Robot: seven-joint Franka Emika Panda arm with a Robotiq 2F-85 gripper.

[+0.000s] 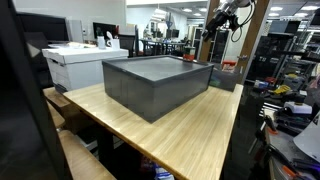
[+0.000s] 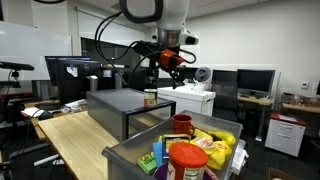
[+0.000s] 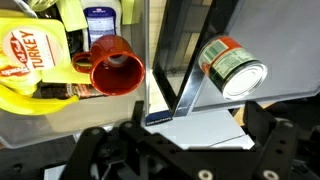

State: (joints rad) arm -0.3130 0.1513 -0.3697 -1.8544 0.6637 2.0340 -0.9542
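Open-plan lab space. A light wooden table (image 1: pixel 195 130) fills the foreground in one exterior view, its grain running lengthwise. A white storage box (image 1: pixel 85 62) stands just beside its far end. The white wall (image 2: pixel 265 35) behind carries a whiteboard (image 2: pixel 18 45) at one side. Dark monitors (image 2: pixel 68 72) line a desk near it. More screens (image 2: pixel 255 80) stand on another desk, with a white drawer cabinet (image 2: pixel 287 135) below. The floor (image 2: pixel 262 165) is grey. Ceiling lights (image 1: pixel 172 12) are on, and the lighting is even and artificial. A wooden post (image 1: pixel 258 45) and cluttered shelving (image 1: pixel 292 75) flank the table in an exterior view.
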